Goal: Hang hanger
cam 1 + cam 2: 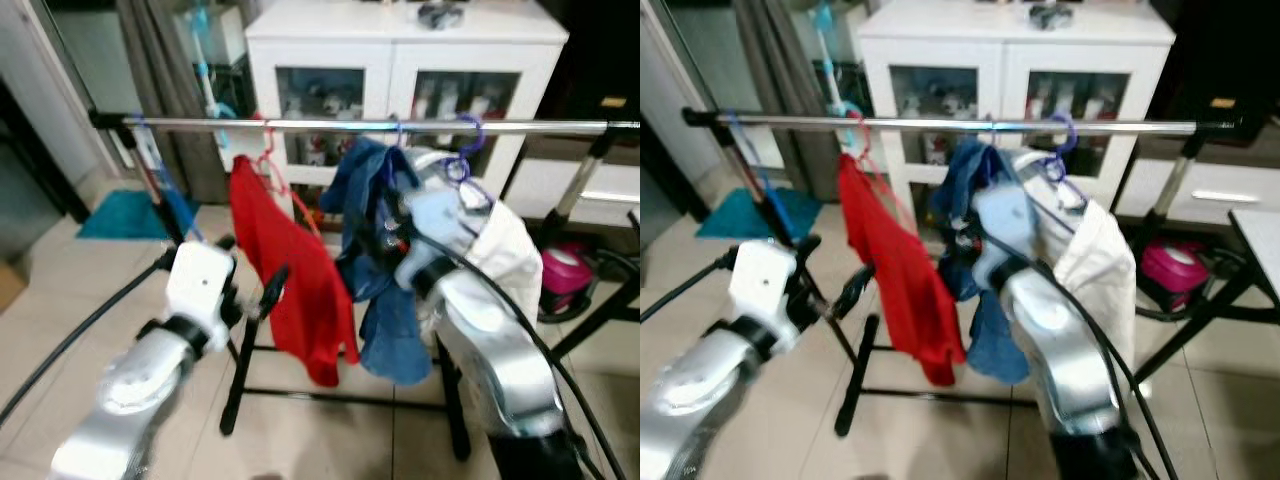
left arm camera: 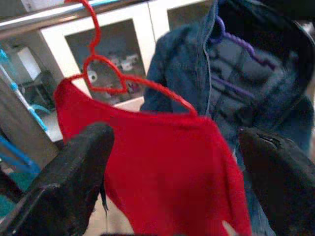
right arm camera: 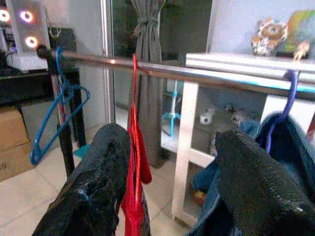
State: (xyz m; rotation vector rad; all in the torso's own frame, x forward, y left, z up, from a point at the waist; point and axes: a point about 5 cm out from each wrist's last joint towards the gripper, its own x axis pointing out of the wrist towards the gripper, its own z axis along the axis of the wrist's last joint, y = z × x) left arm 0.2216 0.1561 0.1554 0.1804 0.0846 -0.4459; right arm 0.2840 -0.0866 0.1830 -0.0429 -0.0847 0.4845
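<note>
Up front in the left eye view, a steel rail (image 1: pixel 360 126) runs across a clothes rack, and three garments hang from it by hooks: a red shirt (image 1: pixel 290 280) on a red hanger (image 1: pixel 268 160), a denim jacket (image 1: pixel 375 270) beside it, and a white garment (image 1: pixel 505 245) on a purple hanger (image 1: pixel 462 150). The red hanger's hook appears to sit over the rail already, so I judge the hanging as good as done. The left gripper (image 1: pixel 268 292) sits low, just beside the shirt's edge, probably to steady or release the cloth; its fingers look apart, though blur hides much. The right arm reaches up in front of the jacket, its gripper clear of the folds. In the right eye view the same row hangs before a white cabinet (image 1: pixel 1015 60), with a blue hanger (image 1: pixel 760 175) empty at the rail's far left end. In the left wrist view the two black fingers (image 2: pixel 69 182) stand spread wide with the shirt between them, not pinching it. In the right wrist view the right gripper (image 3: pixel 172 191) is likewise spread, holding nothing, aimed at the rail between the red hanger and the purple hook, presumably having room to withdraw. No brand, label or legible writing can be made out anywhere.
</note>
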